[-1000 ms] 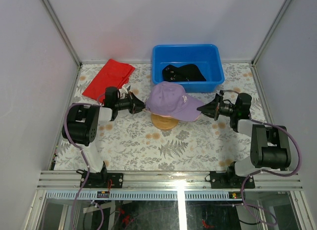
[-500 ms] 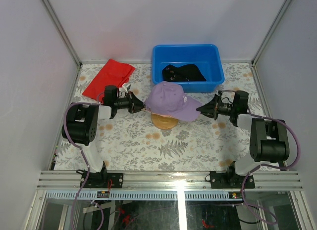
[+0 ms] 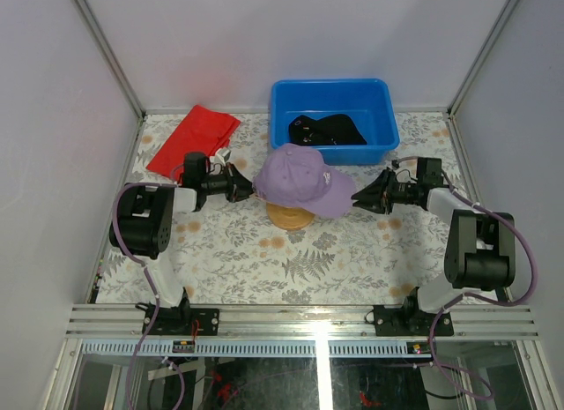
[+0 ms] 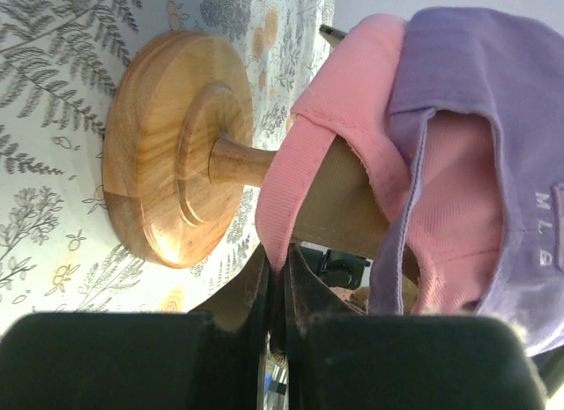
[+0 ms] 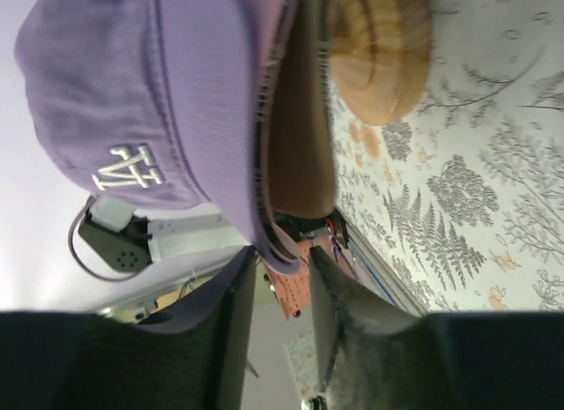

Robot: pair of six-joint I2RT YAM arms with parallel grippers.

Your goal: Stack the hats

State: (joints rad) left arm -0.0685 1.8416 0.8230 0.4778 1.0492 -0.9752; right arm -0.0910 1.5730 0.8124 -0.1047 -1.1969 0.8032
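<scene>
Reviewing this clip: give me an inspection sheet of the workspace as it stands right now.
Surface: fern-print table cover, lying flat.
Job's things: purple cap sits over the pink cap and tan cap, all on the wooden stand; the black cap lies in the blue bin.
Clutter: red cloth, far left.
Grippers: left gripper is pinched on the pink cap's rim; right gripper is open, one finger on either side of the purple brim's edge.
Cables: purple cables loop along both arms, away from the caps.
Surroundings: plain walls; nothing else seen.
</scene>
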